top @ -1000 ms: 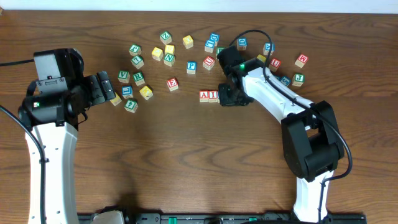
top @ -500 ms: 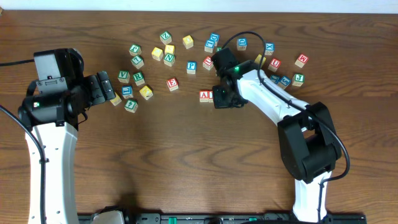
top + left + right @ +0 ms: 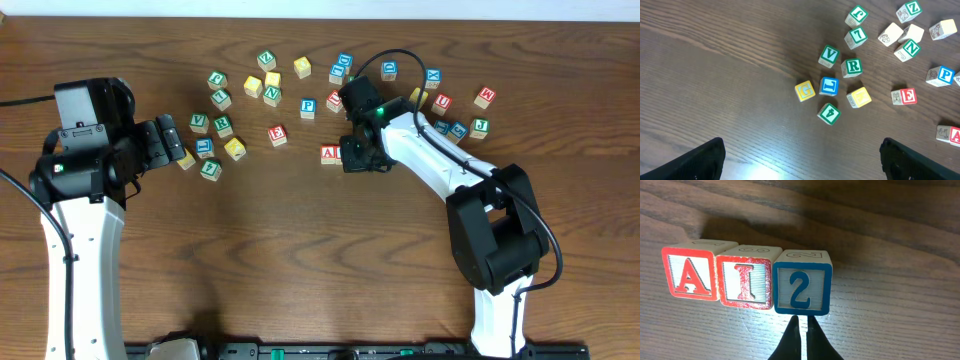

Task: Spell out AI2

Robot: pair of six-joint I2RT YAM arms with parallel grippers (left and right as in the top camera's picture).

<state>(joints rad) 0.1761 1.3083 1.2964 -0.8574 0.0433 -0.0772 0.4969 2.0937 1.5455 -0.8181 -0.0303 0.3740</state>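
Note:
In the right wrist view a red A block (image 3: 689,275), a red I block (image 3: 746,281) and a blue 2 block (image 3: 802,287) stand side by side in a row, touching. My right gripper (image 3: 803,321) is shut and empty, its tips just below the 2 block. In the overhead view the right gripper (image 3: 357,155) covers most of the row; only the A block (image 3: 329,154) shows. My left gripper (image 3: 801,160) is open and empty, above bare table at the left (image 3: 172,143).
Loose letter blocks lie in a band at the back, such as E (image 3: 277,134), P (image 3: 308,105), N (image 3: 272,96) and W (image 3: 485,97). A cluster with V (image 3: 829,55), R (image 3: 852,67), G (image 3: 805,90) and 4 (image 3: 829,113) lies near the left gripper.
My right gripper moved left along the row, so the I block is now covered in the overhead view. The left arm has not moved.

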